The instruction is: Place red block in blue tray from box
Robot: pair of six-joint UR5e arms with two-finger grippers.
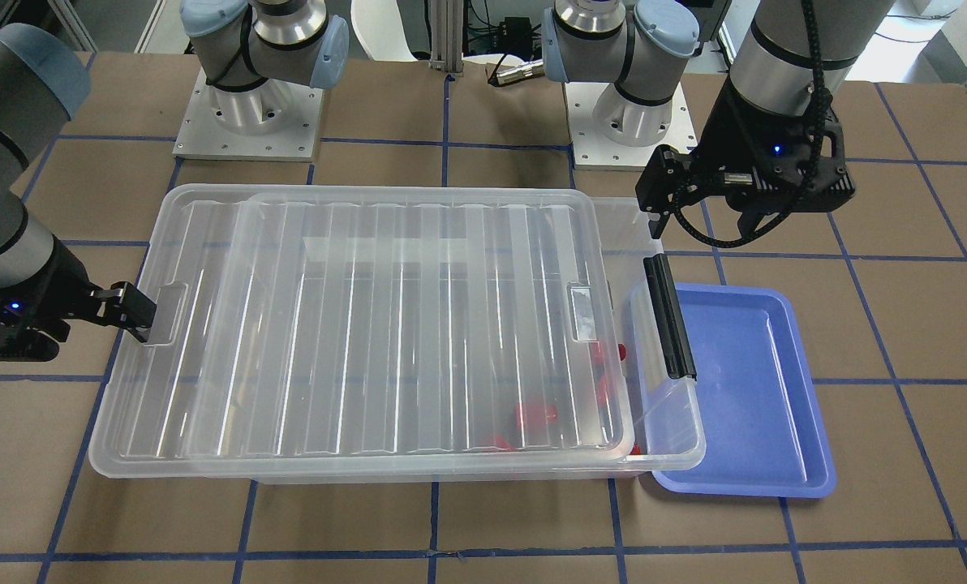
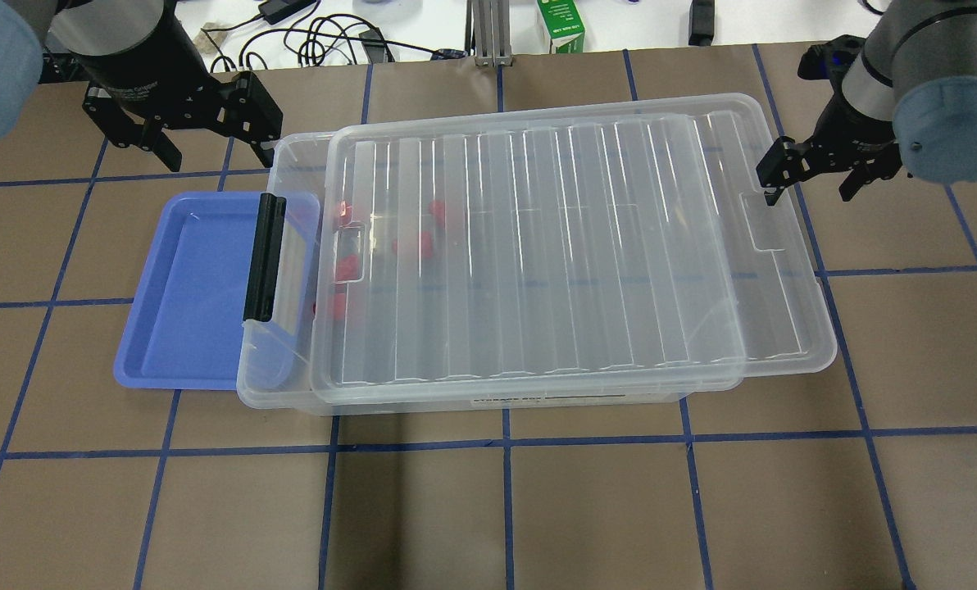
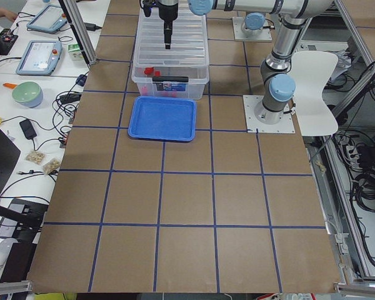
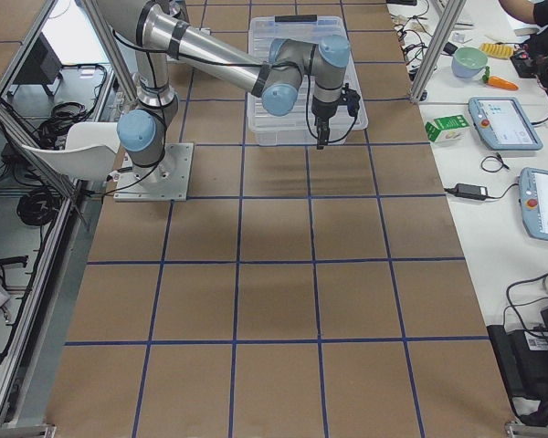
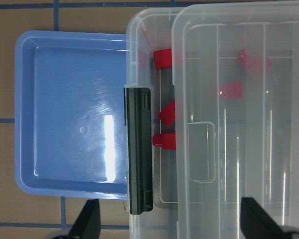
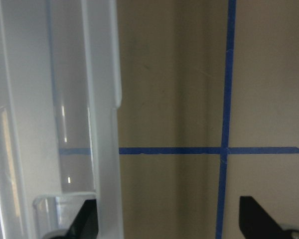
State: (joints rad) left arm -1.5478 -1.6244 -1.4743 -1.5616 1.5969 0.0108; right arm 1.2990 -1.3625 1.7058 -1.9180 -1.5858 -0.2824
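Note:
The clear box (image 2: 279,378) sits mid-table with its ribbed lid (image 2: 554,246) slid toward my right, leaving a gap at the end with the black latch (image 2: 265,258). Several red blocks (image 2: 347,266) lie inside near that end; in the left wrist view three red blocks lie in the gap. The blue tray (image 2: 193,287) is empty, beside the latch end. My left gripper (image 2: 202,135) is open, above the table behind the tray. My right gripper (image 2: 808,174) is open at the lid's far edge, one finger (image 1: 135,312) by the lid's tab.
A green carton (image 2: 561,24) and cables lie beyond the table's far edge. Both arm bases (image 1: 248,122) stand behind the box. The brown table surface has a blue tape grid (image 2: 505,434).

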